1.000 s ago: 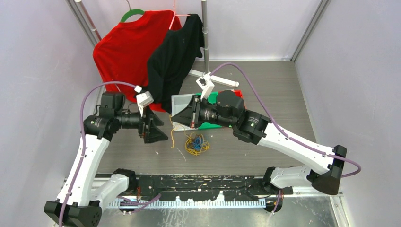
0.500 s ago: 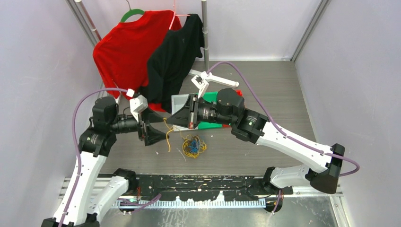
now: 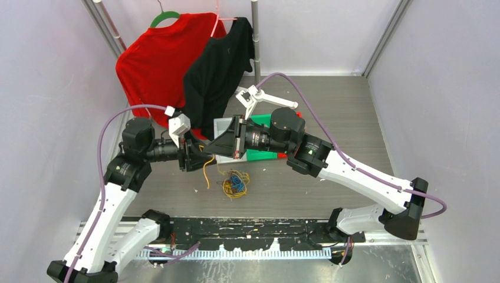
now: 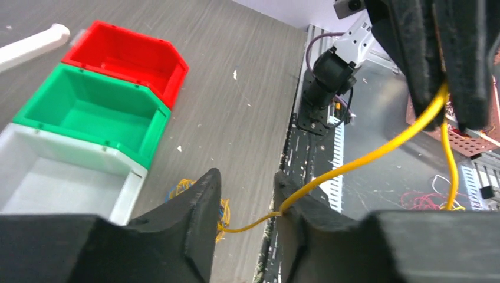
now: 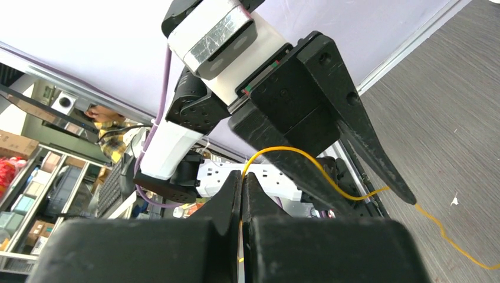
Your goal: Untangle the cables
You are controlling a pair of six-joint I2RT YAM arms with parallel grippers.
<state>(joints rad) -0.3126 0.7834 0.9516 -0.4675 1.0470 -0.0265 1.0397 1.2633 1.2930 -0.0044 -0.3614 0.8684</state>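
Observation:
The cables lie as a yellow, blue and dark tangle (image 3: 234, 184) on the table below both grippers, and part of the tangle (image 4: 177, 187) shows past my left finger. One yellow cable (image 3: 206, 171) hangs out of it. My right gripper (image 3: 213, 148) is shut on this yellow cable (image 5: 306, 156), which rises from between its closed jaws (image 5: 242, 177). My left gripper (image 3: 199, 158) faces it tip to tip. In the left wrist view the yellow cable (image 4: 365, 156) crosses the gap of my left gripper (image 4: 246, 177), touching both fingers; the jaws stand narrowly apart.
A white bin (image 4: 59, 177), a green bin (image 4: 88, 112) and a red bin (image 4: 127, 59) stand in a row behind the grippers. A red shirt (image 3: 153, 65) and a black shirt (image 3: 221, 65) hang on a rack at the back left. Its white foot (image 3: 277, 100) lies on the table.
My left gripper has swung right to meet the right gripper and its jaws have narrowed around the yellow cable. The right gripper has shifted left, and the tangle has slid slightly left.

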